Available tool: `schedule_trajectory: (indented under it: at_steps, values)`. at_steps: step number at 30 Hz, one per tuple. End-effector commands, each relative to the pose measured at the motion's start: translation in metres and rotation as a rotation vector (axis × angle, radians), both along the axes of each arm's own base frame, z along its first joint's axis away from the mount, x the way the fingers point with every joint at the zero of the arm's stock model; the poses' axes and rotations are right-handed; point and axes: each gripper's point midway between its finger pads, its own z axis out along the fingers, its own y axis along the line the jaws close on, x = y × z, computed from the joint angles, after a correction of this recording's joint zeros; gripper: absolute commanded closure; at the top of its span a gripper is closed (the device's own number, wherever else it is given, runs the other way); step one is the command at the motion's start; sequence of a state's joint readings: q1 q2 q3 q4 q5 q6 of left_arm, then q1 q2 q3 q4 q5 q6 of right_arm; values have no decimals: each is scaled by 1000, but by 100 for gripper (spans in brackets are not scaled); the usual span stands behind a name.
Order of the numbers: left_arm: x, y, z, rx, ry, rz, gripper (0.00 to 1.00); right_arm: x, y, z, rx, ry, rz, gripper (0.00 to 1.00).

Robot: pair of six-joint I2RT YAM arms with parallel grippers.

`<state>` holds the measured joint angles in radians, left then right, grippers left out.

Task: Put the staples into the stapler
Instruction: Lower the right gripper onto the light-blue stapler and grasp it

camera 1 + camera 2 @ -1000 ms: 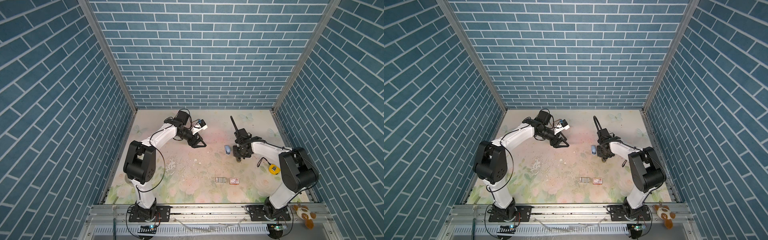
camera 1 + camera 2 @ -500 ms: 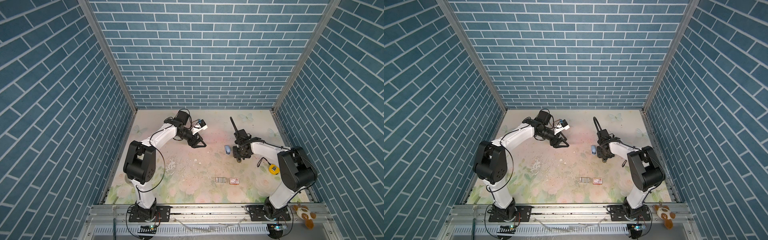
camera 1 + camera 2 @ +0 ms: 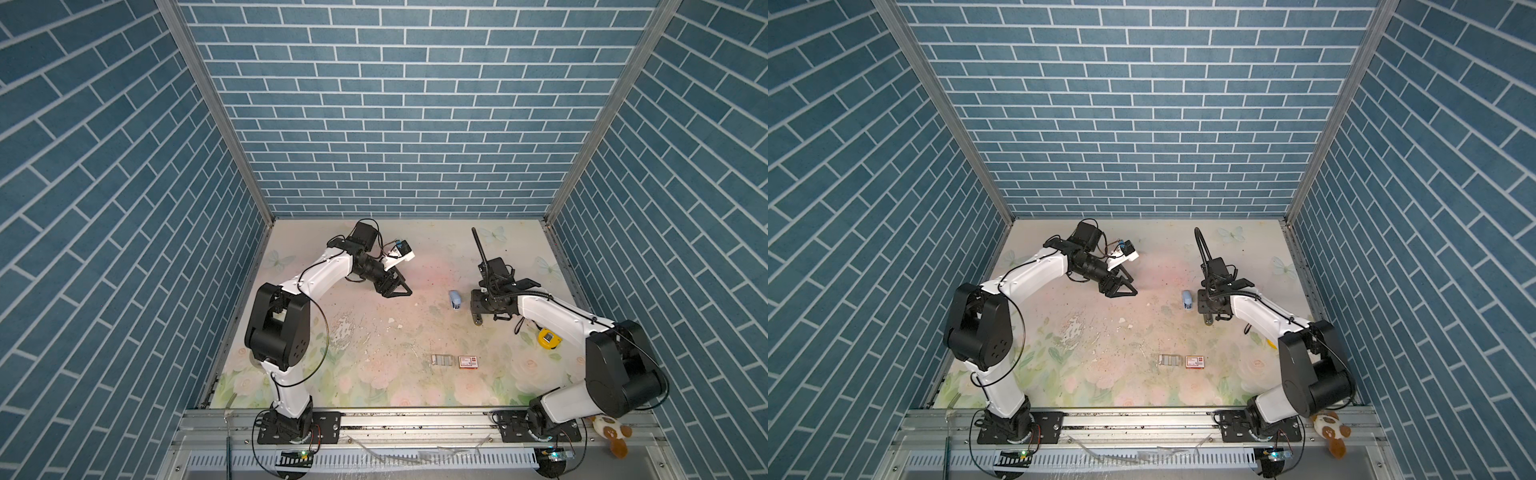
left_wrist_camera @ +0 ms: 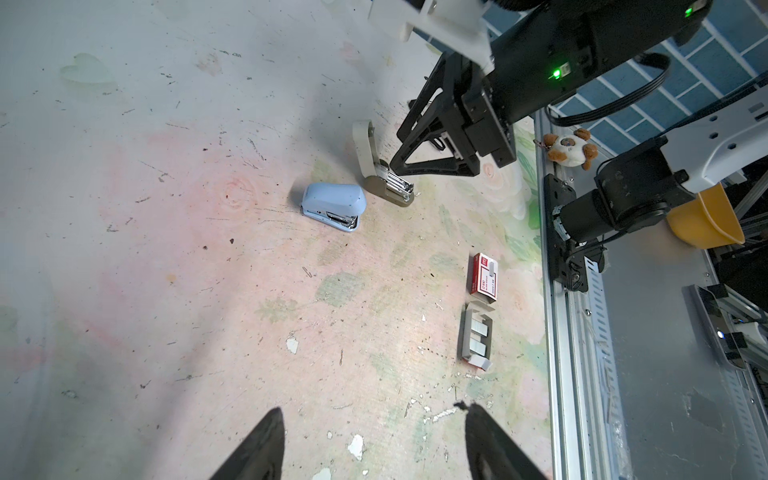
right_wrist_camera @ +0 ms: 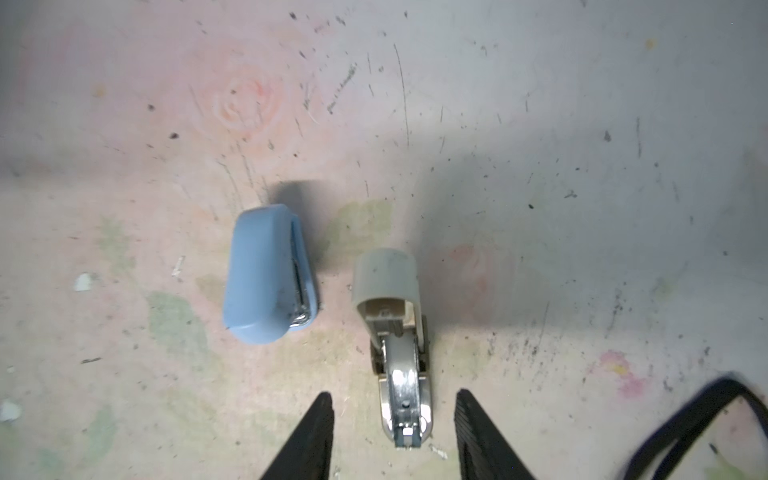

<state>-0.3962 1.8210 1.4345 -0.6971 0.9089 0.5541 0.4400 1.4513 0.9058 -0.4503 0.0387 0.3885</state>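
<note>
**Fingers.** Right gripper (image 5: 394,395) is seen open, with one finger on each side of the bare metal magazine of the beige stapler (image 5: 386,282). Gaps are visible on both sides and nothing is gripped. Left gripper (image 4: 370,409) is also open and empty, held above bare tabletop (image 3: 374,374) toward the back.

**Staples** (image 4: 477,336). They lie in their pale tray near the front rail (image 3: 415,419), just beside the red box (image 4: 485,277) and well apart from both staplers. None are judged loaded yet.

**Risks noted:**
- The beige stapler is unheld, with its lid tipped up. It could be slid or tipped by a push on the magazine, and the lid could be knocked shut.
- The blue stapler (image 5: 262,274) stands closed on its base, just beside the beige one. It could be bumped by a finger or taken for the target.
- The strips are thin, flat and packed close in the tray. With a pinch, a strip could be snapped, several lifted at once, or the light tray dragged.
- The red box could be grasped by mistake, being next to the tray.
- The channel looks narrow, so a tilted strip would likely be jammed or spilled.

**Surface.** A faded floral print is seen, heavily scratched, with dark specks and white flaked patches. Small debris could be mistaken for staples.

**Room.** Blue brick-pattern walls are seen on three sides. The metal rail runs along the front, with a plush toy (image 3: 611,432) at its right end.
</note>
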Motion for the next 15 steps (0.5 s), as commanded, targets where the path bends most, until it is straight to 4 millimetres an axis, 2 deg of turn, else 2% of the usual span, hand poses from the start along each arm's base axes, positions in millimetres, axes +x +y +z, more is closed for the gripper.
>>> schedule_trajectory:
  at_steps: [1, 4, 7, 15]
  values:
    - [-8, 2, 5, -4, -1, -8, 30, -8, 16, 18, 55, 3, 51, 52]
    - [-8, 2, 7, -5, -5, -8, 30, -3, 29, 31, 74, -3, 87, 52]
    - [-9, 3, 9, -7, -9, -8, 30, 7, 38, 32, 69, 8, 110, 52]
    - [-17, 7, 12, -2, -22, -18, 30, 26, 56, 10, 9, 73, 155, 52]
